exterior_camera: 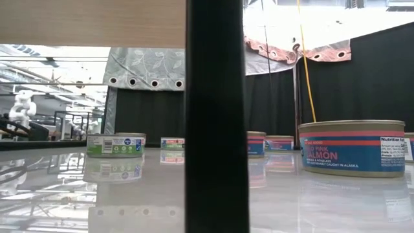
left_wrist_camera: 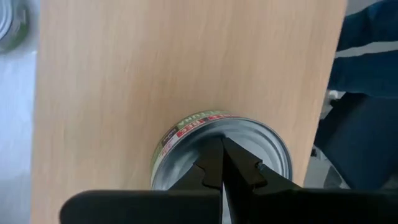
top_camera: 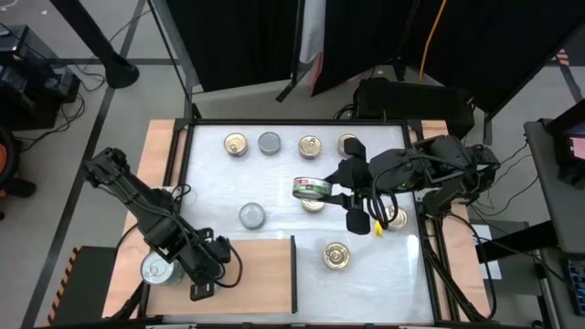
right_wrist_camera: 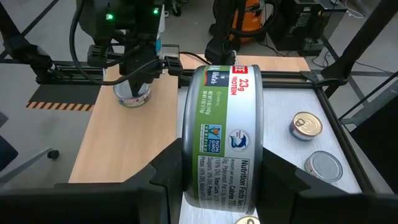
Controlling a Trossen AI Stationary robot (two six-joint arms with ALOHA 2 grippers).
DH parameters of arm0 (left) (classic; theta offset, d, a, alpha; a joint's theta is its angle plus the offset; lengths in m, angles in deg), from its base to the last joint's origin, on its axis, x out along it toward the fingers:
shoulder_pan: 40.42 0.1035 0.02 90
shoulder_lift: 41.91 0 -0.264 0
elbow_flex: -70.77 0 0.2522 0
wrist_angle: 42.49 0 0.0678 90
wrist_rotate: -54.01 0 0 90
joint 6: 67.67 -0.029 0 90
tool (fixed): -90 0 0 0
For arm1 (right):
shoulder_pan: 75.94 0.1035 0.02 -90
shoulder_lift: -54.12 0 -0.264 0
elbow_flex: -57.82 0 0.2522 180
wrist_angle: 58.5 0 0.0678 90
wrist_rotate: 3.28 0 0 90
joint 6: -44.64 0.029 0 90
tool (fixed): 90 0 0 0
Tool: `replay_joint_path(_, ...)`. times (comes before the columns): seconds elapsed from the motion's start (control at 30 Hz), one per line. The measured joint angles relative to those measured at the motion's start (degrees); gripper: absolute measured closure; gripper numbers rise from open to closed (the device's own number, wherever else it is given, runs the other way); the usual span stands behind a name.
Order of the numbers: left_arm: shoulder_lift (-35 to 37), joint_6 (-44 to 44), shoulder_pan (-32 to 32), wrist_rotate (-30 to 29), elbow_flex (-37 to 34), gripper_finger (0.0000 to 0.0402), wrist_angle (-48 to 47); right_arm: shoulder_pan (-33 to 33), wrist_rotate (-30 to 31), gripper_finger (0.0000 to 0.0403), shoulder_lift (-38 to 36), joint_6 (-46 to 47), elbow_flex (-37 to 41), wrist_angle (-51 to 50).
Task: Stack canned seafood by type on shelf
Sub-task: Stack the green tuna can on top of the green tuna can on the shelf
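R gripper (top_camera: 322, 189) is clamped on a green-label tin (top_camera: 312, 189), held on edge above mid-table; so the step in hand looks like carry-to-shelf. The shelf (top_camera: 260, 274) sits at about 7 o'clock of the held tin, w/ one silver tin (top_camera: 160, 269) already on its far-left end. L gripper (top_camera: 203, 291) is over the shelf, fingers together, holding nothing.

Next move, as I judge it: swing R toward 7–8 o'clock, turn the tin flat, set it on or beside a matching tin; L arm stands in that path, so clearance matters.

Views: R wrist shows the label and the grip on both flat faces; high view shows the label too. L wrist shows closed fingertips (left_wrist_camera: 219, 163) right over the silver tin. Low view shows loose tins, incl. a salmon tin (exterior_camera: 351, 147), no grippers. Other tins lie loose at 12 o'clock.
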Motion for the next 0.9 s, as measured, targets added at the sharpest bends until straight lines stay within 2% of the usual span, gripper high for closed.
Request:
replay_joint_path(0.33,-0.25,-0.24,1.96,-6.03,-0.12,0.0397,0.97,0.02,-0.04,0.0268,0.00,-0.06,0.00,-0.03)
replay_joint_path(0.5,-0.25,-0.32,3.08,-6.45,-0.17,0.0397,0.89,0.09,-0.55,0.0268,0.00,-0.22,0.00,-0.05)
replay_joint_path(0.6,0.01,-0.15,3.08,-6.41,0.11,0.0397,0.46,0.08,-3.26,0.0268,0.00,-0.78,0.00,0.51)
replay_joint_path(0.77,0.42,1.36,3.02,-3.19,4.14,0.0397,-2.44,0.50,-4.86,0.0268,0.65,-5.13,-0.04,4.37)
replay_joint_path(0.9,1.13,4.21,2.99,-4.05,9.73,0.0397,-8.51,0.74,-6.50,0.0268,2.61,-11.59,-0.04,11.68)
